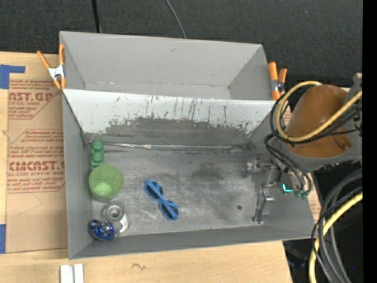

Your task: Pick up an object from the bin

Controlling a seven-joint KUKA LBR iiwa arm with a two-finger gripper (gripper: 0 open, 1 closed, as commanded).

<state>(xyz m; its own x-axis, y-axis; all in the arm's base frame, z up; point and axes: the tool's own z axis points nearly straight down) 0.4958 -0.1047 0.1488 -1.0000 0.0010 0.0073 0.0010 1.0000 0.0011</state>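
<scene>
My gripper (257, 193) hangs low over the right end of the bin, close to the right wall. Its fingers stand apart, one fingertip (258, 219) near the front wall, and only bare floor lies between them. The nearest loose thing is a blue figure-eight shaped plastic piece (161, 199), lying flat on the floor left of centre, well to the left of the gripper. A green round bottle-like thing (104, 178) with a small green neck lies by the left wall. A clear and blue small thing (109, 222) sits in the front left corner.
The arm with its orange cover and yellow-black cables reaches in over the bin's right rim. The bin's sloped grey walls close in on the gripper at the right and front. Bare floor stretches between the gripper and the blue piece.
</scene>
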